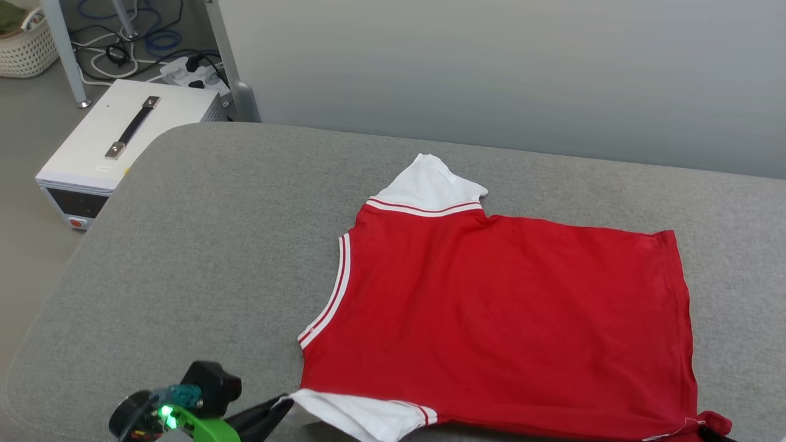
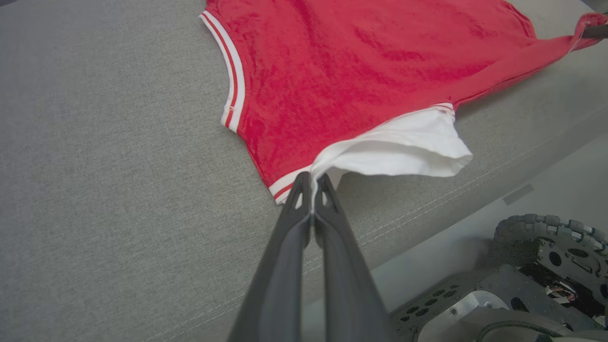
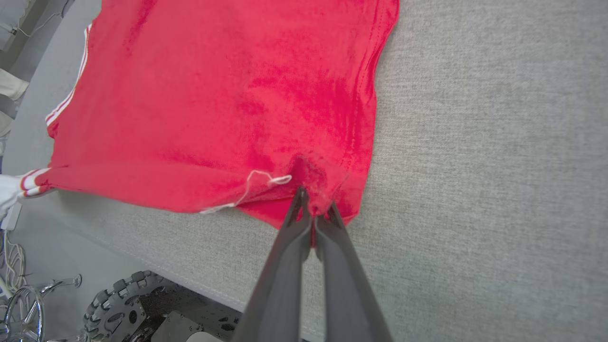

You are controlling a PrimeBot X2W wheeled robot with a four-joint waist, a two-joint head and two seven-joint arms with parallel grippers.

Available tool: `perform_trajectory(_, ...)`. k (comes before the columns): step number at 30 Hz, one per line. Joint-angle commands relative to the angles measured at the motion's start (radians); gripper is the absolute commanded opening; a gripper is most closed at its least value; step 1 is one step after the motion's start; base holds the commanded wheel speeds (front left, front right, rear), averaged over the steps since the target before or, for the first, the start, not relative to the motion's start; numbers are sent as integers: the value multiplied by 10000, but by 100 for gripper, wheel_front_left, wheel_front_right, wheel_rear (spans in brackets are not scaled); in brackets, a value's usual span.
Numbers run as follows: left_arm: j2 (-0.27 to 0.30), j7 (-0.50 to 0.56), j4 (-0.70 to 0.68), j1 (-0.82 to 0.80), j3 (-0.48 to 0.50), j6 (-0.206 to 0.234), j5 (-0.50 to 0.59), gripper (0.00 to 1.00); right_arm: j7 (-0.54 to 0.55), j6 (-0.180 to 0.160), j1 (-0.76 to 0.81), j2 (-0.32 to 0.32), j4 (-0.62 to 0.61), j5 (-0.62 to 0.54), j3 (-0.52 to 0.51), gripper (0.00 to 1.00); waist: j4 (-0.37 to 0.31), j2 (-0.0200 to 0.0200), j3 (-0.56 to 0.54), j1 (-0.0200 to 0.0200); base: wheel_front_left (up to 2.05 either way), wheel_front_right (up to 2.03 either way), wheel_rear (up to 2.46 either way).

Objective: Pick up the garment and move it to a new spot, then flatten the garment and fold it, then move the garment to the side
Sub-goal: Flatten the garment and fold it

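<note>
The garment (image 1: 503, 319) lies spread on the grey padded table (image 1: 215, 245), plain red side up, collar toward my left and hem toward my right. Its near edge runs along the table's front edge. My left gripper (image 2: 312, 183) is pinched tight on the near white sleeve (image 2: 403, 147) just by its striped trim, and the sleeve lifts off the padding there. My right gripper (image 3: 313, 209) is clamped on the near hem corner, which bunches between the fingers.

I judge this to be the flattening step, or the very start of the fold: both near corners are in hand and the cloth between them looks taut. Next I would lay the near sleeve in over the body and smooth the near side flat, keeping the tension even so the body does not wrinkle.

The far sleeve (image 1: 430, 184) sticks out past the shoulder and may need tucking. A loose white thread (image 3: 266, 183) hangs near the right fingers. My own wheeled base (image 2: 546, 228) sits below the table edge. A white box with a black handle (image 1: 123, 135), some cables (image 1: 141, 43) and a woven basket (image 1: 24, 49) stand on the floor, well apart from the work.
</note>
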Motion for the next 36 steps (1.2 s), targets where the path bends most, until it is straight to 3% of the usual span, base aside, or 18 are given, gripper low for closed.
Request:
perform_trajectory(1, -109, 88, -43, -415, 75, 25, 142, 0, 225, -80, -102, 107, -181, -217, -195, 0, -98, -1, 256, 1, 0, 0, 0)
perform_trajectory(15, -851, 766, 1290, -2876, -158, -280, 254, 0, 2025, -80, -1820, 1015, -466, -1419, -975, 0, -423, -1, 1685, 1, 0, 0, 0)
perform_trajectory(26, -1407, 399, 3130, -4364, -693, -380, 248, 0, 2476, -80, -3061, 1246, 129, -1942, -960, 0, -560, -1, 2484, 1, 0, 0, 0)
perform_trajectory(36, -1822, -226, 4642, -5453, -1789, -389, 12, 0, 2499, -80, -3587, 1207, 570, -2108, -697, 0, -636, -1, 2833, 1, 0, 0, 0)
